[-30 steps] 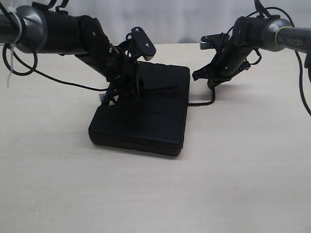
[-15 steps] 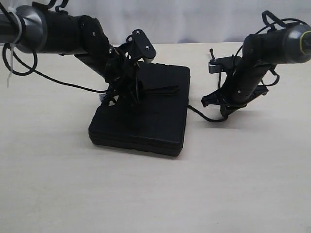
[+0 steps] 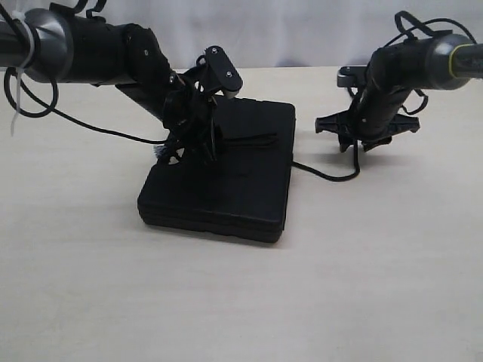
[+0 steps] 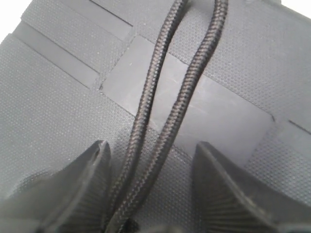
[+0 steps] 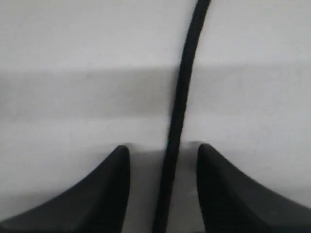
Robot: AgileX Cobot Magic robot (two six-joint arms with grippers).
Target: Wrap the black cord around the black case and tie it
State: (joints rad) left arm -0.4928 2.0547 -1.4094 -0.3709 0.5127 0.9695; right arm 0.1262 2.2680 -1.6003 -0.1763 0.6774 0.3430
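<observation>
Rightward across the desk (image 3: 377, 286) is where the right gripper (image 3: 367, 138) has swung since a second ago, leaving the black case (image 3: 234, 188) and turning its fingers downward, while the left arm has not shifted. The case lies flat near the desk's middle, somewhat toward the far edge. The black cord (image 3: 332, 175) leaves the case's right edge, sags in a curve on the desk and rises into the right gripper. There the fingers stand apart with a single strand running loose between them, so nothing is pinched. The left gripper (image 4: 151, 145) rests low over the case's top, also spread, with two strands lying side by side between its fingers (one brushing close to a finger, neither squeezed). I judge the wrap only partly laid: cord crosses the lid, and no knot shows. The next move seems to call for the right fingers to close squarely on that thin strand, take up the slack and carry it round the case toward the doubled strands. No brand, label or writing can be read anywhere.
</observation>
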